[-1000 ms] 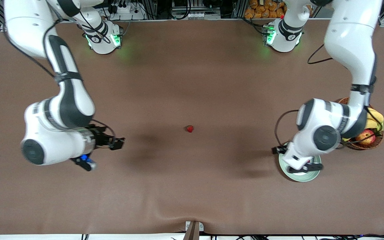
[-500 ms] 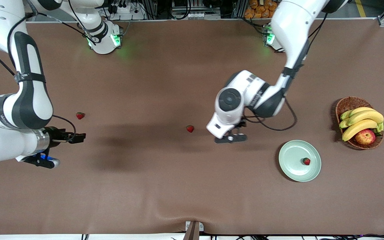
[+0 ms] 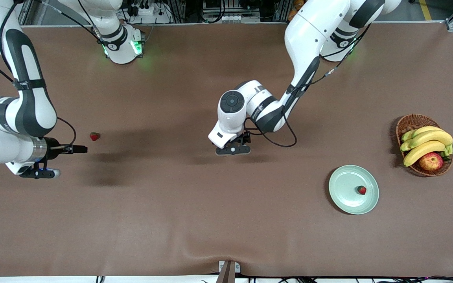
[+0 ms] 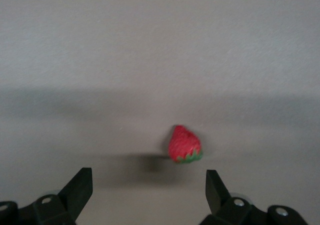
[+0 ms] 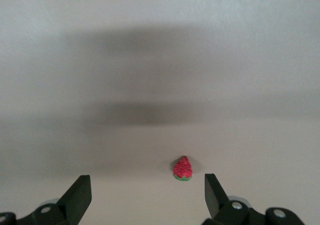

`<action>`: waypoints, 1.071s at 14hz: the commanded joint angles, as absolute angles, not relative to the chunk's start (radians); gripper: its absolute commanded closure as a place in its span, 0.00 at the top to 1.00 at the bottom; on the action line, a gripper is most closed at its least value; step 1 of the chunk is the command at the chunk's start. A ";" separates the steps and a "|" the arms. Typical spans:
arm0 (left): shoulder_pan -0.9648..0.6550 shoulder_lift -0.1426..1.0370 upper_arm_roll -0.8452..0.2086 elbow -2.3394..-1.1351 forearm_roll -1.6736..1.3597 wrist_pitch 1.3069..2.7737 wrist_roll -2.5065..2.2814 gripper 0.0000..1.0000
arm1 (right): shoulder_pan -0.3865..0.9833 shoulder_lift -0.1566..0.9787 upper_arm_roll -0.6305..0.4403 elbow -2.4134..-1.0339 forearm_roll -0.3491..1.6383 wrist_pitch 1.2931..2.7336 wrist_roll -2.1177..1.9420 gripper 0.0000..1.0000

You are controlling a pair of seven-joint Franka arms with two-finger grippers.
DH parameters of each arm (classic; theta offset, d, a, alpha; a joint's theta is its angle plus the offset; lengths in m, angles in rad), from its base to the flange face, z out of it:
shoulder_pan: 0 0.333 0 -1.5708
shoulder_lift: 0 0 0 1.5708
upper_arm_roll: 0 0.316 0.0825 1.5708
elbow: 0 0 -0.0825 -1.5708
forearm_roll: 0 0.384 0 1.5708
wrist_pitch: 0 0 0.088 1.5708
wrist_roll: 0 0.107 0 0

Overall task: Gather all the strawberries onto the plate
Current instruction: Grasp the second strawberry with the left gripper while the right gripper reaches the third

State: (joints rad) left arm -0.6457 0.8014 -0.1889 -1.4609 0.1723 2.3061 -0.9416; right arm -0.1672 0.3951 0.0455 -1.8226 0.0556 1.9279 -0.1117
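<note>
One strawberry (image 3: 362,190) lies in the pale green plate (image 3: 344,182). A second strawberry (image 4: 184,145) sits on the brown table mat in the middle. My left gripper (image 3: 232,149) hovers over it and hides it in the front view. In the left wrist view the left gripper (image 4: 148,177) is open, and the berry lies just ahead of the gap, toward one finger. A third strawberry (image 3: 94,136) (image 5: 182,169) lies toward the right arm's end of the table. My right gripper (image 3: 80,149) (image 5: 147,182) is open beside it with nothing between the fingers.
A brown wicker basket (image 3: 407,122) with bananas (image 3: 427,143) and a red-yellow apple (image 3: 431,161) stands beside the plate at the left arm's end of the table. The robot bases (image 3: 122,49) stand along the table's back edge.
The left arm swung from over the plate to the middle strawberry, and a strawberry now shows in the plate. The right arm drew back toward its end, uncovering a strawberry.
</note>
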 commanded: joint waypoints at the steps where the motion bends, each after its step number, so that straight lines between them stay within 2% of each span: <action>1: -0.670 0.865 -0.175 -1.381 0.163 2.332 -0.940 1.00 | -0.189 0.302 0.063 -2.015 0.035 2.061 -0.140 1.00; 5: -0.680 0.894 -0.172 -1.368 0.169 2.390 -0.939 1.00 | -0.207 0.304 0.061 -2.123 0.034 2.184 -0.178 1.00; 8: -0.731 0.923 -0.105 -1.353 0.169 2.430 -0.936 1.00 | -0.242 0.304 0.063 -2.169 0.034 2.212 -0.238 0.98; 12: -0.755 0.925 -0.083 -1.355 0.169 2.430 -0.937 0.99 | -0.258 0.314 0.061 -2.229 0.034 2.307 -0.245 0.84; 15: -0.755 0.923 -0.083 -1.356 0.167 2.430 -0.939 0.90 | -0.253 0.318 0.063 -2.250 0.034 2.315 -0.250 0.67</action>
State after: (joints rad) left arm -0.7419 0.9098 -0.0987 -1.3845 0.1724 2.4285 -0.9395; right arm -0.2372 0.3460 0.0464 -2.2088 0.0532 2.2974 -0.2411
